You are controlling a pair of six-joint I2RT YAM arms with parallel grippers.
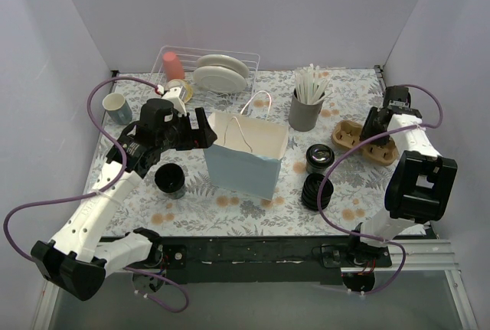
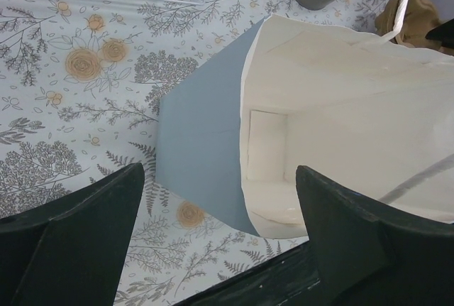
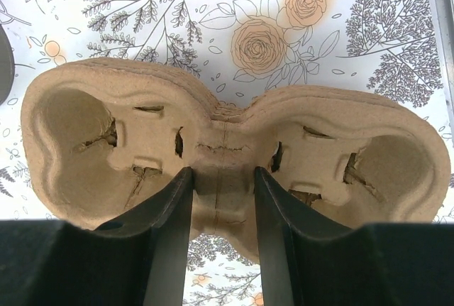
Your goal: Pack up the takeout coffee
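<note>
The takeout coffee, a small black cup with a shiny-rimmed lid, stands right of the blue paper bag. My left gripper hovers open at the bag's left rim. In the left wrist view it holds nothing, and the bag shows a white, bare inside. My right gripper is shut on the narrow middle of a brown pulp cup carrier. In the right wrist view the fingers pinch the carrier's central ridge.
A lidless black cup stands left of the bag, and a ribbed stack of black lids stands in front of the coffee. A grey holder of white sticks, a wire rack with plates and a pale mug line the back.
</note>
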